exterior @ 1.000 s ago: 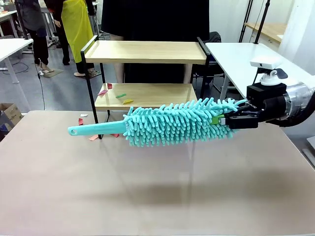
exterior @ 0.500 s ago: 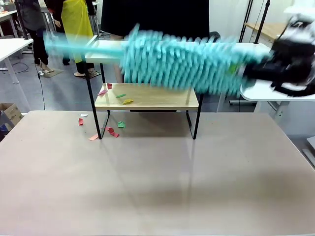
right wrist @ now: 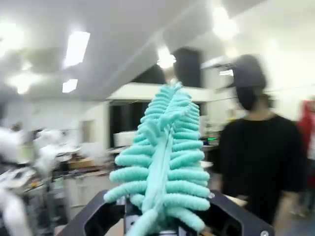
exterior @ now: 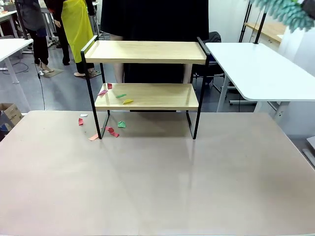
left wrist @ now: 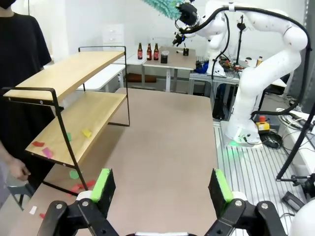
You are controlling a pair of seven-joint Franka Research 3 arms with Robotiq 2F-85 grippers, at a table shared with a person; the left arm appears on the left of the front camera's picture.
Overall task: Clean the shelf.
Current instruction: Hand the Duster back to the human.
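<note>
While aloft, duster (exterior: 290,12) right of shelf (exterior: 145,51).

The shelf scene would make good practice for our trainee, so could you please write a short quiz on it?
1. True or false: the top board of the shelf carries paper scraps.
2. Which gripper holds the teal duster: A) left gripper, B) right gripper, C) neither?
3. Fill in: the left gripper hangs ____ above the table.

Key
1. False: the paper scraps lie on the lower board, and more lie on the table by the shelf's left legs.
2. B: the right gripper is raised high, shut on the duster.
3. Open.
</note>
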